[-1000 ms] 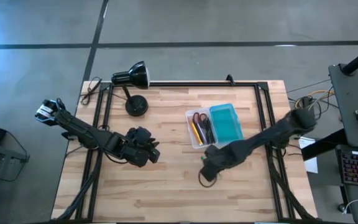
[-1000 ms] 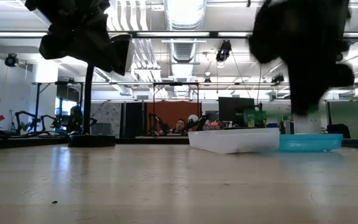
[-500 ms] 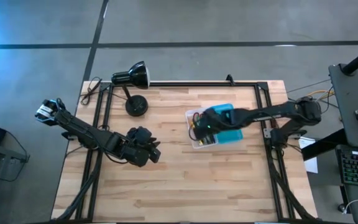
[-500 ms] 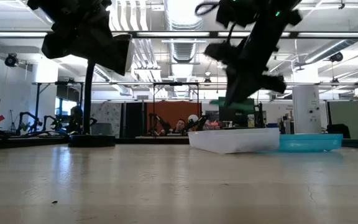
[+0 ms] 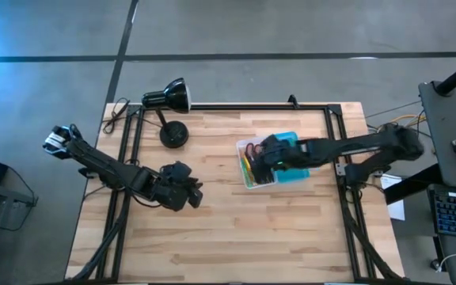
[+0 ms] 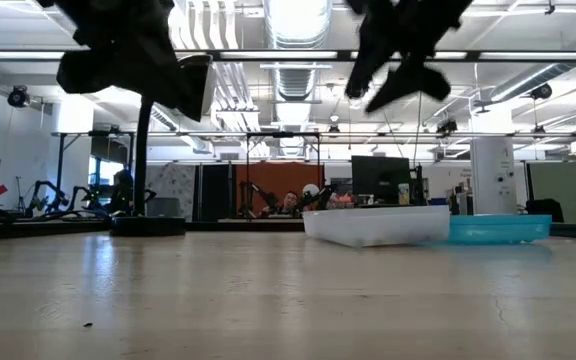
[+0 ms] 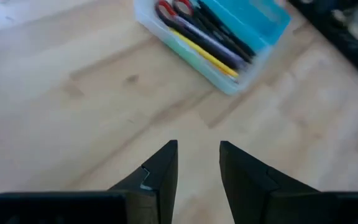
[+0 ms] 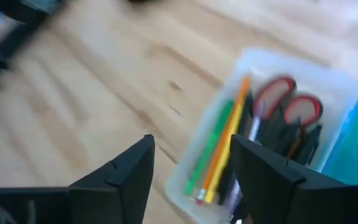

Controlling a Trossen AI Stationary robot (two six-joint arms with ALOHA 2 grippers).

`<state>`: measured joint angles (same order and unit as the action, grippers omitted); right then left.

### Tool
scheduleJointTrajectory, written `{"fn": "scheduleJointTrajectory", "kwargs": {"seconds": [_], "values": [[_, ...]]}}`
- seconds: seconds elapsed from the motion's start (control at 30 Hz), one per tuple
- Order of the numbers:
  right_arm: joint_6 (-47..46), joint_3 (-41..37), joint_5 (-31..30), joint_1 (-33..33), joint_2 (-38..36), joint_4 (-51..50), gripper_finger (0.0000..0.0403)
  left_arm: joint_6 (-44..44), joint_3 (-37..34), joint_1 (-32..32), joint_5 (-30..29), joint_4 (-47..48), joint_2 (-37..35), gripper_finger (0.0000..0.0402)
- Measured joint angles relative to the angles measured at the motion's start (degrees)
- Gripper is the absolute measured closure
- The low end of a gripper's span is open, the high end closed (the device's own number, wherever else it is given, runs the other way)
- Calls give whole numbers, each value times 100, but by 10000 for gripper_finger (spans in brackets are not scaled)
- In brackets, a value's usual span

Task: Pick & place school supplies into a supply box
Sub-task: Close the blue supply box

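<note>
The supply box [image 5: 248, 170] lies on the wooden table right of the middle, with a clear half [image 8: 278, 68] and a teal half [image 5: 295, 168] side by side. In the clear half lie red-handled scissors [image 8: 288, 102], a green pen [image 8: 213, 146], an orange pen [image 8: 229, 137] and dark pens. My right gripper [image 8: 194, 180] hovers open above the clear half and holds nothing; it also shows in the low view [image 6: 393, 60]. My left gripper [image 7: 197, 165] waits open above the table left of the middle [image 5: 184, 190].
A black desk lamp [image 5: 169, 96] stands at the far left of the table on its round base [image 5: 173, 133]. A dark frame [image 5: 236, 107] runs along the table's far edge and sides. Bare wood lies near the front edge.
My right gripper has gone from low over the table's middle toward the far edge, to above the supply box. It came there with a green thing between its fingers, then opened and rose. Its fingers now hold nothing.
</note>
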<state>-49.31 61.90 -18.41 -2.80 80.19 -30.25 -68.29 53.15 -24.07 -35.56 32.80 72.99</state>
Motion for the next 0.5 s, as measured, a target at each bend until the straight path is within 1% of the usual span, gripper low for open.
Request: {"fn": "scheduleJointTrajectory", "kwargs": {"seconds": [0.03,0.1,0.17,0.2,0.23,0.27,0.33,0.4,0.43,0.5], "values": [[102,19,7,-36,-221,-10,198,101,0,-12,103,-62,-40,300],[153,70,247,-45,-709,-45,196,828,6,-20,427,-247,-168,300],[-300,129,397,-44,-1207,-36,196,1229,7,70,649,-479,-367,300],[-437,158,397,-59,-1442,-5,196,1377,7,149,654,-727,-495,300],[-294,166,392,-119,-1663,64,196,1601,5,227,668,-961,-631,300],[77,168,426,-217,-1871,156,195,1887,-1,313,766,-1146,-762,300],[735,139,496,-469,-2245,341,195,2537,-47,522,1268,-1706,-1022,300],[942,17,466,-786,-2587,418,196,3038,-192,740,1920,-2443,-1289,300],[998,-72,380,-989,-2720,448,196,3230,-318,839,2207,-2793,-1434,300],[1013,-393,-44,-1435,-2892,548,197,3509,-624,1012,2643,-3496,-1699,300]]}}
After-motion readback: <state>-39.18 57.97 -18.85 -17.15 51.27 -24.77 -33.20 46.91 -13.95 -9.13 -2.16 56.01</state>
